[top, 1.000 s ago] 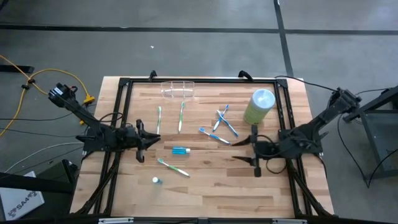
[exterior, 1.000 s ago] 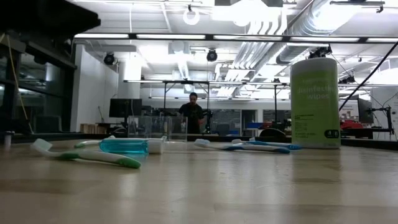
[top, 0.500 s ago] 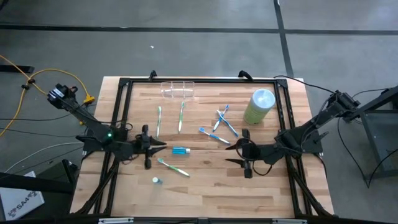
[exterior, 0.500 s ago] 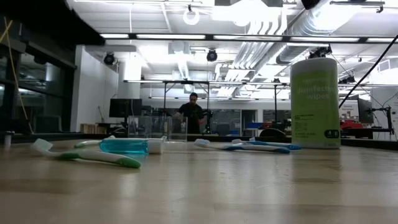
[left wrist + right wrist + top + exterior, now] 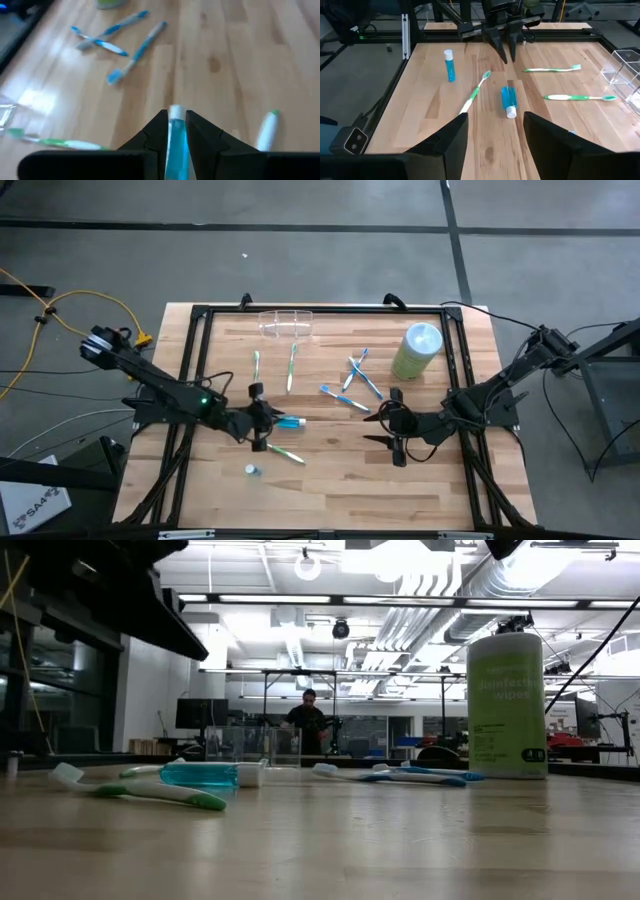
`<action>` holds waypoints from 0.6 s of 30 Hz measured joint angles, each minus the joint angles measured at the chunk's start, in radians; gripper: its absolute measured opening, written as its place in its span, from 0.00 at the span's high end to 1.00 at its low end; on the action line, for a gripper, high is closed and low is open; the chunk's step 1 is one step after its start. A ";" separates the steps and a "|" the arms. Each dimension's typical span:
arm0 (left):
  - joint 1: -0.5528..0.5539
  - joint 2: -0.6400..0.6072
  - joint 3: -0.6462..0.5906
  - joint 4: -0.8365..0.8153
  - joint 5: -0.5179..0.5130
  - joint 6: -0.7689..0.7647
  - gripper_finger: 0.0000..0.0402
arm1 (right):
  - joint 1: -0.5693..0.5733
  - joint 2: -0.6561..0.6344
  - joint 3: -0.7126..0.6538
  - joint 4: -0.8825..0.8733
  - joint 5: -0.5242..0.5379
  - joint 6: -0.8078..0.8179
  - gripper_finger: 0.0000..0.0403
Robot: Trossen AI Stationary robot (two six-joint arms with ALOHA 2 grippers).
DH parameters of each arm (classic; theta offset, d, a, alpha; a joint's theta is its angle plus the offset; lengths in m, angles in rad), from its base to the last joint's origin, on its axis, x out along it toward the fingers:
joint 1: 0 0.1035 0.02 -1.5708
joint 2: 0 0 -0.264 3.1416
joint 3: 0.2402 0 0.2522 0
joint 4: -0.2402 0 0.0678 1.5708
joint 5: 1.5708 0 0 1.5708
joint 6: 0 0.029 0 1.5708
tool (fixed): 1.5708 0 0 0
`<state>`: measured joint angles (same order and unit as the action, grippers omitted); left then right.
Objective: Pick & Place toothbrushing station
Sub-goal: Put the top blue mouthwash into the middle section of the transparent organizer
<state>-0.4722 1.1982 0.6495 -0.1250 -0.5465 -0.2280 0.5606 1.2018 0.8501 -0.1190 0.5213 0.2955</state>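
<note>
The toothbrushing station [image 5: 287, 323], a clear plastic holder, stands on its base at the table's far edge, also in the right wrist view [image 5: 626, 75]. My left gripper [image 5: 258, 418] hovers above the table just left of a blue toothpaste tube [image 5: 291, 421] lying on its side. Its fingers are open by a narrow gap. In the left wrist view the tube [image 5: 176, 135] shows through that gap, and the right wrist view shows the fingertips [image 5: 503, 52] clear of the tube [image 5: 508, 100]. My right gripper [image 5: 392, 428] hangs open at the table's right, holding nothing.
Green toothbrushes [image 5: 256, 370] [image 5: 292, 365] [image 5: 278, 448] lie around the tube, and blue ones [image 5: 355, 385] lie toward the right. A small tube [image 5: 250, 470] stands near the front. A light green wipes canister [image 5: 417, 350] stands at the far right.
My left gripper has swung from the table's left edge toward the right, up to the toothpaste tube, turning as it went. My right gripper has shifted a little toward the left and sunk slightly, then kept still. Nothing on the table has moved.
</note>
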 joint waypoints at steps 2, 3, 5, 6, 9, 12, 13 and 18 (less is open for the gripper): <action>-0.001 0.009 0.026 -0.022 0.030 0.006 0.82 | 0.000 0.000 0.000 0.000 0.000 0.000 0.55; -0.001 0.010 0.036 -0.030 0.042 0.017 0.81 | 0.000 0.000 0.000 0.000 0.000 0.000 0.55; -0.001 0.010 0.042 -0.034 0.047 0.041 0.78 | 0.000 0.000 0.000 0.000 0.000 0.000 0.55; -0.001 0.010 0.042 -0.036 0.050 0.048 0.77 | 0.000 0.000 0.000 0.000 0.000 0.000 0.55; -0.001 0.010 0.042 -0.037 0.050 0.089 0.72 | 0.000 0.000 0.000 0.000 -0.001 0.000 0.55; 0.011 0.010 0.042 -0.037 0.039 0.107 0.70 | 0.000 0.000 0.000 0.001 -0.005 0.000 0.55; 0.022 0.010 0.042 -0.037 0.038 0.099 0.69 | 0.000 0.000 0.000 0.001 -0.005 0.000 0.55; 0.099 0.010 0.042 -0.037 0.085 0.015 0.69 | 0.000 0.000 0.000 0.001 -0.006 0.037 0.55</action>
<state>-0.3735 1.2087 0.6918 -0.1616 -0.4612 -0.2125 0.5610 1.2018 0.8501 -0.1181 0.5154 0.3324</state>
